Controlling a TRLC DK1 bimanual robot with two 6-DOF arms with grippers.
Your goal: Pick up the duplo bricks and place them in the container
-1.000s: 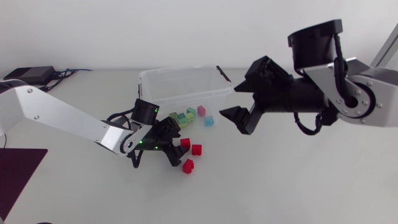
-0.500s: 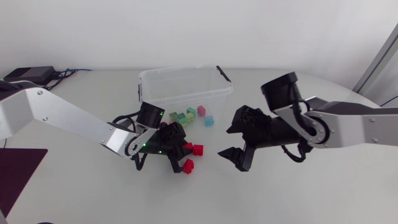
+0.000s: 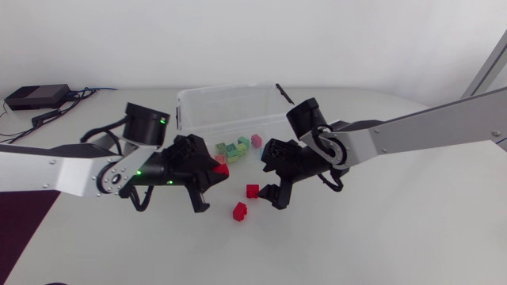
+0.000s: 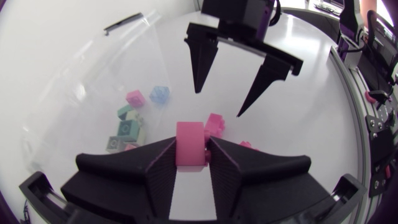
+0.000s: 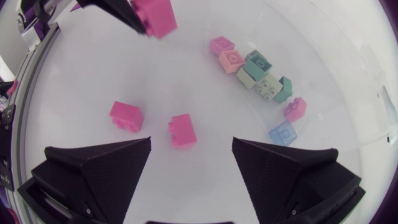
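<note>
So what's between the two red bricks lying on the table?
Nothing. In the head view only bare table shows between one red brick and the other red brick; they lie apart, not touching.

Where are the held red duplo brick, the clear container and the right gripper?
red duplo brick [image 4: 191, 144]: left wrist view, its front face.
clear container [image 3: 230, 89]: head view, its back rim.
right gripper [image 4: 219, 103]: left wrist view, midway between its open jaws.
</note>
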